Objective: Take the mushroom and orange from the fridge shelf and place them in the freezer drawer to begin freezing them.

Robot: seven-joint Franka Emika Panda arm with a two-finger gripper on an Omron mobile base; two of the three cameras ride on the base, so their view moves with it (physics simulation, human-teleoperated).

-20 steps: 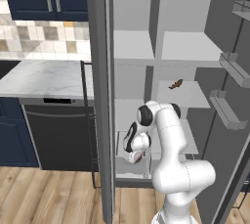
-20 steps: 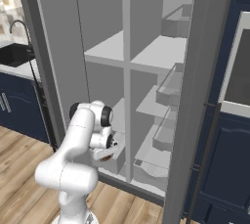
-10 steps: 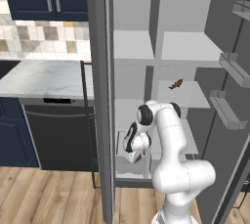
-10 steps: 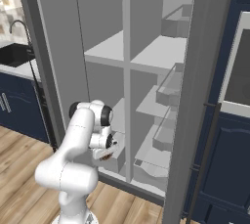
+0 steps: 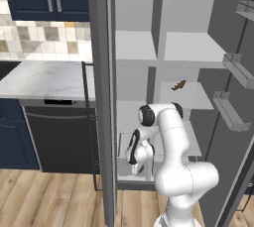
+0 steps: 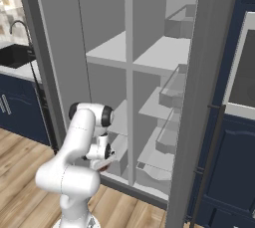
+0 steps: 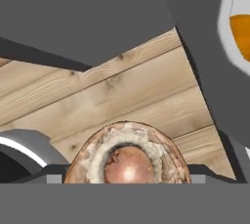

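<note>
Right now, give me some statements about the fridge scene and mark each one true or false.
1. The gripper holds the mushroom. True.
2. The gripper is up at the top shelf. False: it is low, by the freezer drawer.
3. A pointed dark brown piece lies on the fridge shelf. True.
4. The floor is tiled. False: it is wooden planks.
5. An orange shape shows in the hand view. True.

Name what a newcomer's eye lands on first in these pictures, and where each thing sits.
In the hand view, the mushroom looms at the bottom, underside up, held at the gripper over wooden floor, with the orange at the upper right edge. From the base, the white arm bends down before the open fridge, a dark brown piece on the shelf behind.
</note>
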